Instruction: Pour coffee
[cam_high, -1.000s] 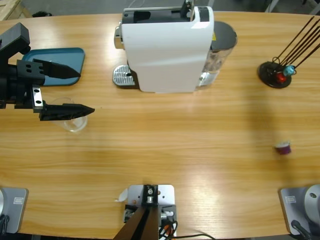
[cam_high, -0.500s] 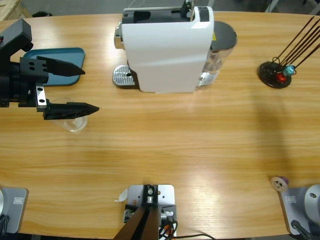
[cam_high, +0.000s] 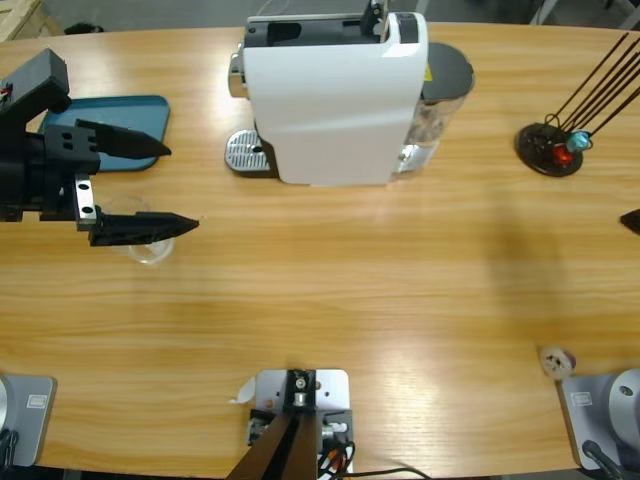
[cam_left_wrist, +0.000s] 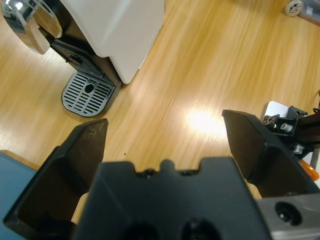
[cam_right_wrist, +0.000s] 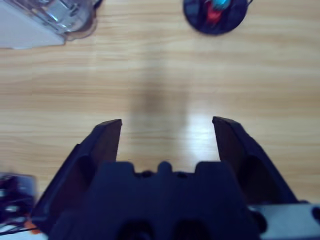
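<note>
My left gripper (cam_high: 178, 186) reaches in from the left edge of the high view, open and holding nothing. Its nearer jaw lies over the rim of a clear glass tumbler (cam_high: 150, 248) on the table. I cannot make out any coffee in the glass. The white coffee machine (cam_high: 335, 95) stands at the back middle with its metal drip grate (cam_high: 246, 152) facing left. In the left wrist view my left gripper (cam_left_wrist: 165, 125) points at bare wood to the right of that grate (cam_left_wrist: 89, 93). My right gripper (cam_right_wrist: 167, 125) is open over bare wood and shows in the high view only as a dark tip (cam_high: 632, 220).
A blue tray (cam_high: 115, 115) lies at the back left behind my left gripper. A black capsule stand (cam_high: 550, 148) with thin rods is at the back right. A small capsule (cam_high: 555, 360) lies near the front right corner. The machine's clear water tank (cam_high: 440, 110) is on its right side.
The small capsule has gone from mid-right towards the front right corner. My left gripper has edged slightly right. A tip of my right gripper has come into the high view's right edge.
</note>
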